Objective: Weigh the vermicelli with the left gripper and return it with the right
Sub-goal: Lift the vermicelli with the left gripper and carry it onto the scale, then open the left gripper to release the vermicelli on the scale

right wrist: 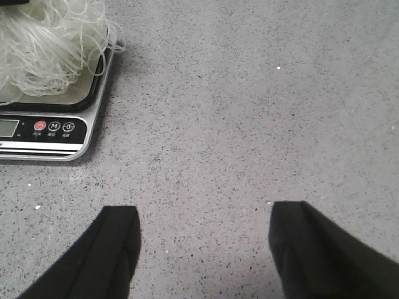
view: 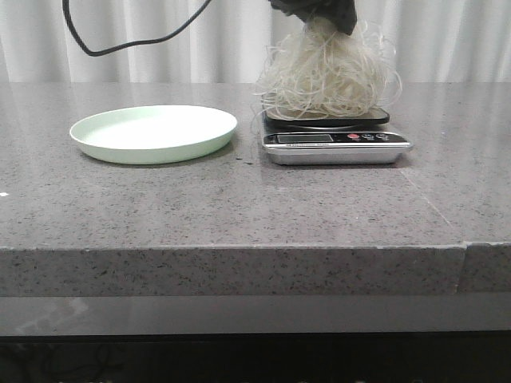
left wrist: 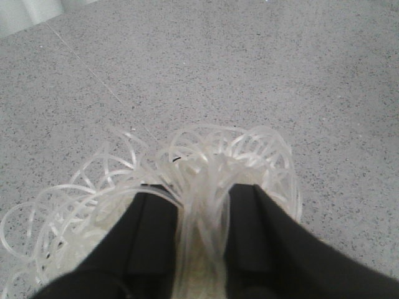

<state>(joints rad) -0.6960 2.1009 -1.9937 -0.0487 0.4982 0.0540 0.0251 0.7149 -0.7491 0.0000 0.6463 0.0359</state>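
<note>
The vermicelli (view: 327, 76) is a fluffy whitish mound resting on the platform of the kitchen scale (view: 335, 142). My black left gripper (view: 313, 11) comes down from above and is shut on the top of the mound. In the left wrist view its two fingers pinch a bunch of strands (left wrist: 202, 205) between them. The pale green plate (view: 153, 132) stands empty on the left of the table. My right gripper (right wrist: 202, 227) is open and empty, over bare table to the right of the scale (right wrist: 59, 134). The vermicelli also shows in the right wrist view (right wrist: 47, 43).
A grey speckled stone table (view: 239, 207) has its front edge near the camera. A black cable (view: 120, 44) hangs at the back left before white curtains. The scale's display and buttons (view: 363, 137) face the front.
</note>
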